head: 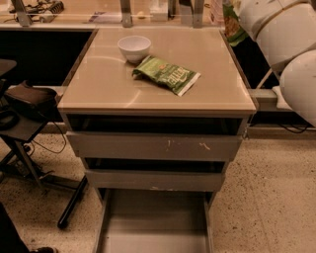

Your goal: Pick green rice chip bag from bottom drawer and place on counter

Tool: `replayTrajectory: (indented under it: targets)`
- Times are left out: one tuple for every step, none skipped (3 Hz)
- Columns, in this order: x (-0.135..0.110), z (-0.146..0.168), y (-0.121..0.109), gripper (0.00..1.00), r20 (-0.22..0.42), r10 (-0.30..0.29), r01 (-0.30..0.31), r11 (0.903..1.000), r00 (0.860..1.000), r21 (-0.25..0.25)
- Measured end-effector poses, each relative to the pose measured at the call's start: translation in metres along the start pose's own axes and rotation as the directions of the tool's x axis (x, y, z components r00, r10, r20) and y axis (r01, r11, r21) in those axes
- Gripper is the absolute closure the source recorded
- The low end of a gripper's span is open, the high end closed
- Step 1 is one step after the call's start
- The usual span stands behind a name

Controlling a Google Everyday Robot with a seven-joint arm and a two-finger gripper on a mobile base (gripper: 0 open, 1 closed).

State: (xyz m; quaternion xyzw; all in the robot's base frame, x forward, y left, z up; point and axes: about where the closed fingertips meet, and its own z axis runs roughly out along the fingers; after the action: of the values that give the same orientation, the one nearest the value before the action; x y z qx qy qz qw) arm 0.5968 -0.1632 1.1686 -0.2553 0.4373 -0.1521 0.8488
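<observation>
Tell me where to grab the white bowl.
Pinch the white bowl from above by its rim, one finger inside: it stands upright and open. Take the side away from the dark green bag. The gripper is out of view, above the green rice chip bag.

Office or lab, I'd say: speckled floor (266, 197), grey drawer cabinet (153, 147), chair (29, 99), cabled desk (74, 17) behind; my arm (233, 5) sits top right.

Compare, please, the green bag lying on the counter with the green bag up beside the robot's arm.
The darker bag lies flat on the counter; the green rice chip bag hangs upright past the counter's right rear corner. The darker bag has a white end; the brighter one is partly hidden. Both are green. The gripper is out of sight above, by the arm.
</observation>
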Motion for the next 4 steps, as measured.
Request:
replayTrajectory:
  targets:
    - [0.000,0.000,0.000,1.00,0.000,0.000,0.000,1.0000,1.000,0.000]
    - [0.015,0.011,0.010,1.00,-0.011,-0.023,0.022,0.9978,1.000,-0.062]
    - [0.039,0.046,0.040,1.00,-0.032,0.013,-0.018,0.9888,0.999,-0.148]
    - [0.060,0.083,0.090,1.00,-0.069,0.080,-0.093,0.9712,0.994,-0.219]
